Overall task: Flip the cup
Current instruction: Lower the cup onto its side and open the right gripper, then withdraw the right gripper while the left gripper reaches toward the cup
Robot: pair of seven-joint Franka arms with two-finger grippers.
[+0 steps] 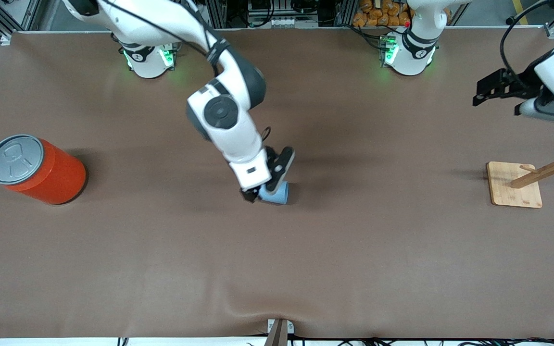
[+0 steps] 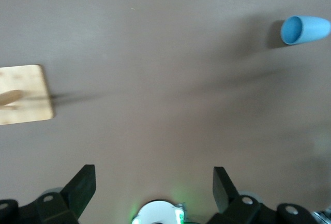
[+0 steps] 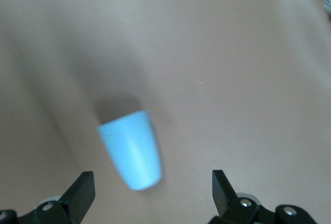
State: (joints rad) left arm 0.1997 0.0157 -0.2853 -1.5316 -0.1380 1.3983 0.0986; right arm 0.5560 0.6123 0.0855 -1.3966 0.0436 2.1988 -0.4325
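Note:
The small light-blue cup (image 1: 277,194) lies on its side near the middle of the brown table. My right gripper (image 1: 263,185) hangs high above it, open, with the cup partly hidden under the hand. In the right wrist view the cup (image 3: 132,149) lies between and well ahead of the spread fingers of that gripper (image 3: 150,182), touching neither. My left gripper (image 1: 484,93) waits in the air at the left arm's end of the table, open and empty (image 2: 153,178). From its wrist camera the cup (image 2: 305,29) shows its open mouth.
A large orange can (image 1: 46,173) with a grey pull-tab lid stands at the right arm's end of the table. A wooden rack on a square base (image 1: 508,192) stands at the left arm's end, below the left gripper; that base (image 2: 26,92) also shows in the left wrist view.

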